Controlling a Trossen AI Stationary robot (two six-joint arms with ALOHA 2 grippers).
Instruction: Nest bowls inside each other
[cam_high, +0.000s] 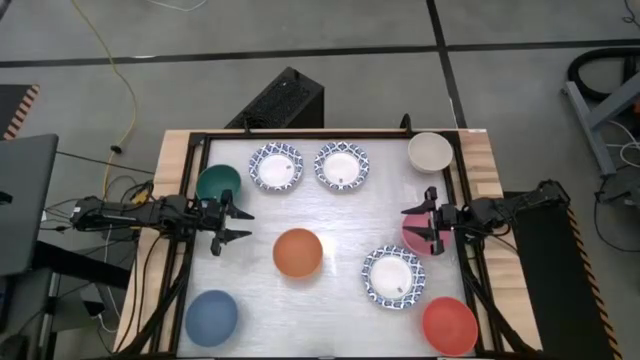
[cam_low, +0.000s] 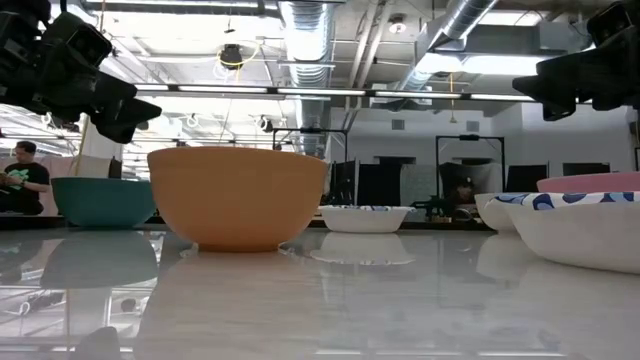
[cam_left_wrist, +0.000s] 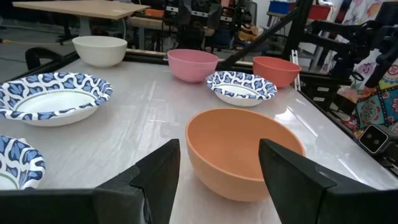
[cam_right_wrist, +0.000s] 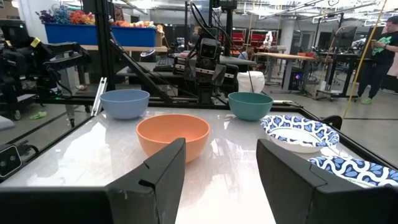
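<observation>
Several small bowls stand apart, upright on their bases, on the white tabletop. An orange bowl (cam_high: 298, 252) is in the middle, a green one (cam_high: 218, 183) at the left, and a blue one (cam_high: 211, 317) at the near left. Two blue-patterned bowls (cam_high: 276, 166) (cam_high: 341, 166) stand at the far side and a third (cam_high: 394, 277) at the near right. A cream bowl (cam_high: 430, 151) is at the far right, a pink one (cam_high: 416, 238) at the right, and a red one (cam_high: 449, 325) at the near right. My left gripper (cam_high: 240, 224) hovers open at the left edge. My right gripper (cam_high: 410, 224) hovers open above the pink bowl.
A black frame (cam_high: 330, 133) borders the tabletop, and a black box (cam_high: 280, 100) stands just beyond the far edge. The strip between the orange bowl and the far patterned bowls is bare. A person (cam_low: 22, 175) stands in the room beyond the table.
</observation>
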